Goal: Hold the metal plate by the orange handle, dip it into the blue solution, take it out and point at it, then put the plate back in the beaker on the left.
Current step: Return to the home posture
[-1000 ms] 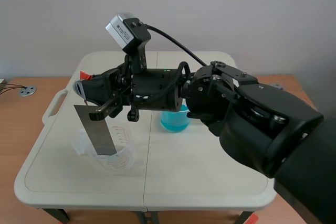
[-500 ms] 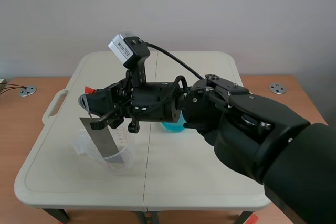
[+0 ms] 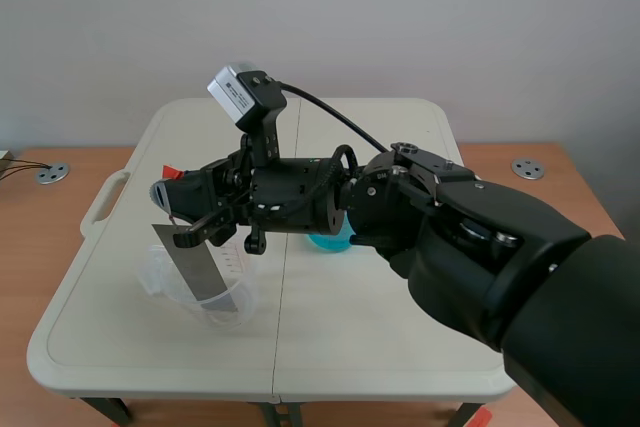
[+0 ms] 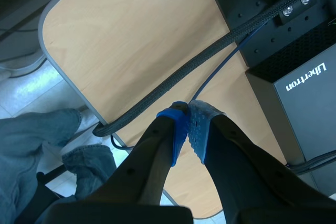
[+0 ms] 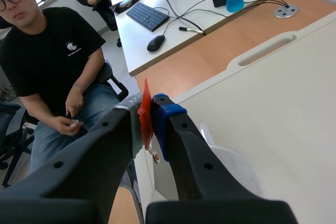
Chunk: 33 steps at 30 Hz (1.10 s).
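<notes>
Change: plate (image 3: 196, 267) lower than a second ago, now sunk into the left beaker (image 3: 222, 304); right arm dropped with it. Almost nothing shifted in the last half second.
Right claw (image 3: 172, 199): pinching the orange handle (image 3: 172, 168), reached across past the table's middle.
Plate: hanging tilted from the handle, lower edge inside the left beaker, upper part above its rim.
Blue beaker (image 3: 329, 237): behind the right arm near the middle seam, mostly hidden, well apart from the plate.
Right wrist only: handle (image 5: 145, 109) pressed between the two pads of the claw (image 5: 150, 115), beaker rim (image 5: 233, 165) under the fingers, seated person (image 5: 50, 56) beyond the table edge.
Left claw (image 4: 188, 125): pressed together on nothing; seen in its own view alone, off the table, over a wooden desk (image 4: 121, 40) with a cable (image 4: 173, 80) and a black box (image 4: 304, 93).
Room: bare table (image 3: 400, 347) in front of and right of the beaker; left edge near the beaker.
</notes>
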{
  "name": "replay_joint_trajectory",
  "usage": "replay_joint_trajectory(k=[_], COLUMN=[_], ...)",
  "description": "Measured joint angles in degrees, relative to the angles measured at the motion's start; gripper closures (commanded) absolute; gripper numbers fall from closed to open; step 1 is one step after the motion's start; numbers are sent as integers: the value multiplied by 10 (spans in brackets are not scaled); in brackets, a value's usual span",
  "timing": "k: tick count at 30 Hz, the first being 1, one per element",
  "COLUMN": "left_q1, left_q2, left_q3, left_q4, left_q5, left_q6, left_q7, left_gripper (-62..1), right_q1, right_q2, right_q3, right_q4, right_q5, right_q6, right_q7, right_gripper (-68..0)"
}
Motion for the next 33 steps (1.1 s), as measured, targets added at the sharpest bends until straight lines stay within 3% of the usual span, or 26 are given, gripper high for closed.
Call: replay_joint_trajectory(k=[7,12,14,16,18,20,22,33], left_q1=[0,0,0,0,0,0,0,0], left_q2=[0,0,0,0,0,0,0,0], left_q3=[0,0,0,0,0,0,0,0], left_q4=[0,0,0,0,0,0,0,0], left_q5=[0,0,0,0,0,0,0,-2], left_q6=[0,0,0,0,0,0,0,0], left_q7=[0,0,1,5,7,7,18,22], left_gripper=[-27,-28,-34,-99,-219,-389,-609,-623], right_q1=[0,1,2,4,6,9,13,15], right_q2=[0,0,1,3,7,13,18,19], right_q3=[0,0,2,9,23,37,49,88], right_q4=[0,0,0,0,0,0,0,0], right_q5=[0,0,0,0,0,0,0,0], right_q6=[0,0,0,0,0,0,0,0], right_q7=[0,0,0,3,5,7,9,-7], right_gripper=[-163,-344,-388,-408,-438,-479,-519,-665])
